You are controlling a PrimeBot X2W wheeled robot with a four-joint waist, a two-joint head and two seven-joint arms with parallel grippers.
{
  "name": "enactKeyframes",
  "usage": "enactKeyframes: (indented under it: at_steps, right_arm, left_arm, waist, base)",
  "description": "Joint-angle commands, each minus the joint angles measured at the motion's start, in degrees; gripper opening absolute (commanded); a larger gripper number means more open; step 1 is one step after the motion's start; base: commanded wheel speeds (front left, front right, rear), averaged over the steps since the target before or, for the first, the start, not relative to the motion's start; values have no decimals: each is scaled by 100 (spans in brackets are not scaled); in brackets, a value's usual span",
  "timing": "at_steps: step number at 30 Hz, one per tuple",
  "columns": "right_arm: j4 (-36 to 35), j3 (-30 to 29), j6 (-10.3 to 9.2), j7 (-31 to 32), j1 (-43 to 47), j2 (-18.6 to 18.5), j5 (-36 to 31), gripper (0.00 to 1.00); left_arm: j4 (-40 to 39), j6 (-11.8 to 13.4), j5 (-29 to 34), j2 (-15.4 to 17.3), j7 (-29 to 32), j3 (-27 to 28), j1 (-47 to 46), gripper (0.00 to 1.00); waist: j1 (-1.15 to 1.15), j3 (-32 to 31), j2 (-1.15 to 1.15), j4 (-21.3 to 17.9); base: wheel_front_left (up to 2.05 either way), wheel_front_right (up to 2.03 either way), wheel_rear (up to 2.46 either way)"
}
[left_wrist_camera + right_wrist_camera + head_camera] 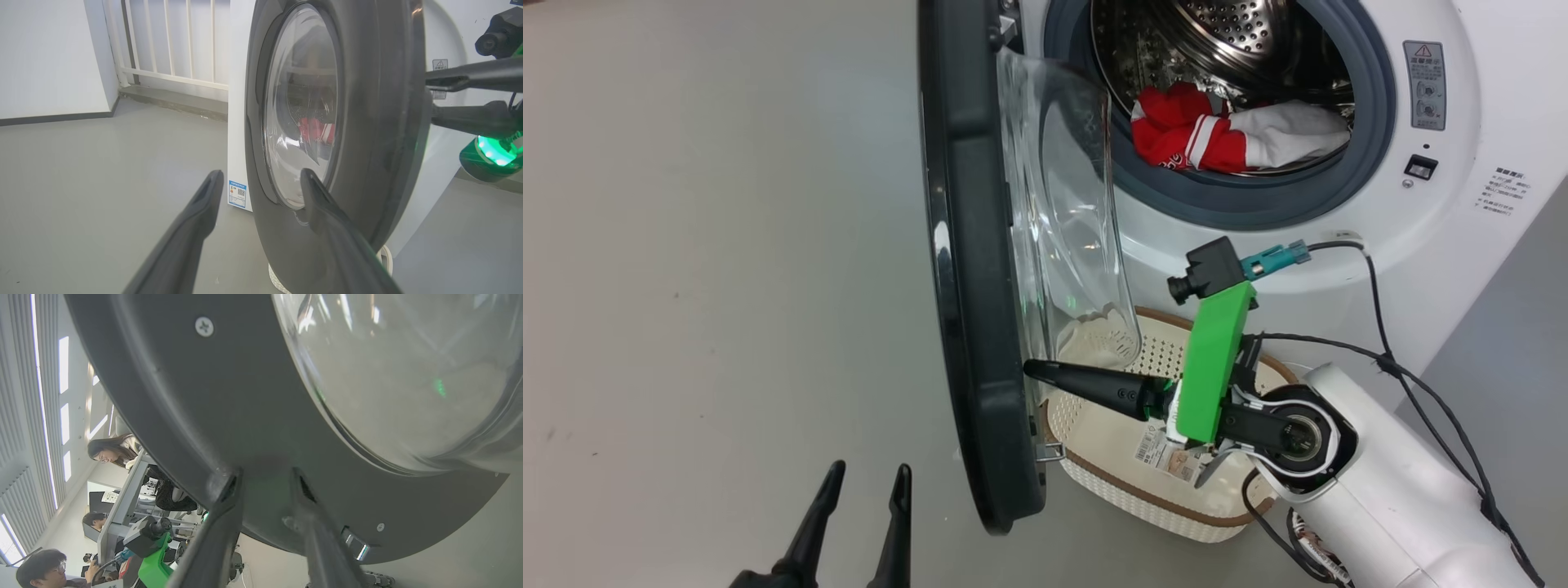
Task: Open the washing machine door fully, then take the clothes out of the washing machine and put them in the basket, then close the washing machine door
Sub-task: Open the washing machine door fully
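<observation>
Head: right fingers (1094,385) touch the door (980,327) at its inner rim, with the basket (1119,490) under them and the clothes (1217,135) beyond, in the machine (1462,204). Left wrist: left fingers (192,228), apart, hover outside the door. Right wrist: right fingers, spread and gripping nothing, should push steadily outward with tips flat on the rim.

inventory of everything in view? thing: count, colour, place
washing machine: 1, white, upper right of head view
washing machine door: 1, black rim and clear glass, swung open
clothes: 1 bundle, red and white, in the drum
basket: 1, cream with brown rim, on floor below drum
railing: 1, white, beside machine
people: 3, background of right wrist view
left gripper: 1, black, jaws open, outside door, apart from it
right gripper: 1, black, jaws open, tips at door's inner rim
</observation>
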Motion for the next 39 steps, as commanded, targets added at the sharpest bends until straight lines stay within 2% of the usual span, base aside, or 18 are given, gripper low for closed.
enactKeyframes:
  at_steps: [1, 10, 26, 39]
  right_arm:
    - [-114, -5, 44, -99, 37, 40, -33, 100]
    - [-146, 147, 44, -899, 597, -453, -376, 100]
    - [159, 16, 44, -1971, 1748, -1105, -200, 100]
    - [565, 345, 44, -3749, 2283, -1563, -885, 100]
  left_arm:
    - [-111, 5, 63, 47, -52, 217, -87, 100]
    - [43, -109, 113, 47, -52, 328, -144, 100]
    - [97, -151, 93, 47, -52, 608, -133, 100]
    - [169, -191, 114, 47, -52, 764, -67, 100]
  waist:
    - [0, -17, 0, -10]
    - [0, -134, 0, -156]
    - [0, -138, 0, -517]
    - [0, -204, 0, -671]
  base:
    - [0, 0, 0]
    - [0, 0, 0]
    - [0, 0, 0]
    - [0, 0, 0]
